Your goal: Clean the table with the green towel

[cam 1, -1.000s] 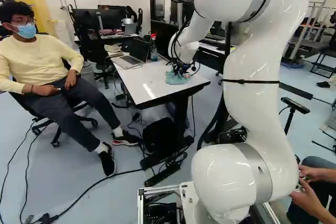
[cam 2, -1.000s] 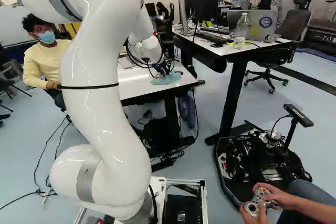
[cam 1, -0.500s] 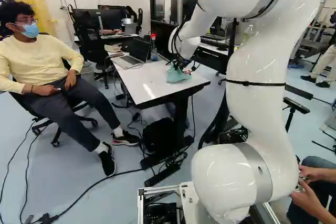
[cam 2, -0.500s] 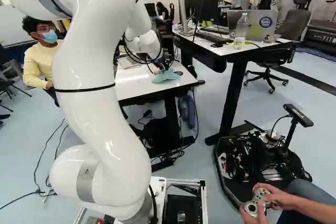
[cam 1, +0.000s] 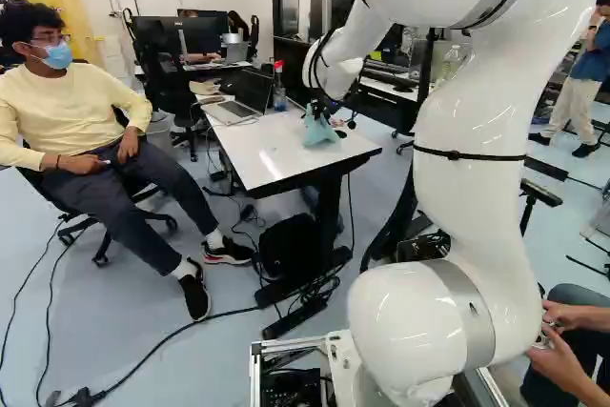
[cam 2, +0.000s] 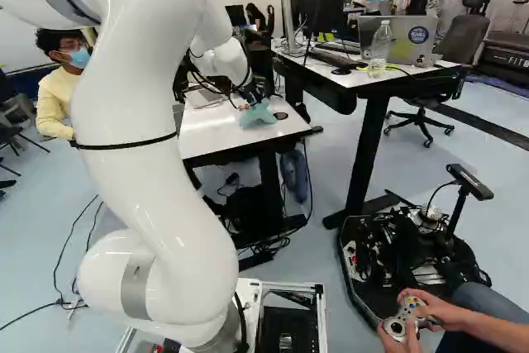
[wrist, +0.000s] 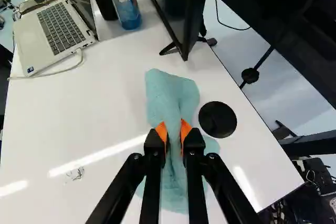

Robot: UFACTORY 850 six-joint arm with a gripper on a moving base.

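Observation:
At the table's near right part in the left base view, my gripper is over the white tabletop, with the green towel bunched below it. The wrist view shows my gripper pinching a fold of the towel between its orange pads; cloth spreads ahead of and beneath the fingers. The towel's underside touches the tabletop. Small dark marks are on the white surface, to one side of the fingers.
A black round disc lies right beside the towel. Farther along the table stand an open laptop with its cable, a blue bottle and a black monitor stand. A second desk holds a laptop and a clear bottle.
My arm's upper part has swung rightward in the left base view and leftward in the right one. The towel, still with the gripper, has gone from spread low to standing taller. The base has stayed put.

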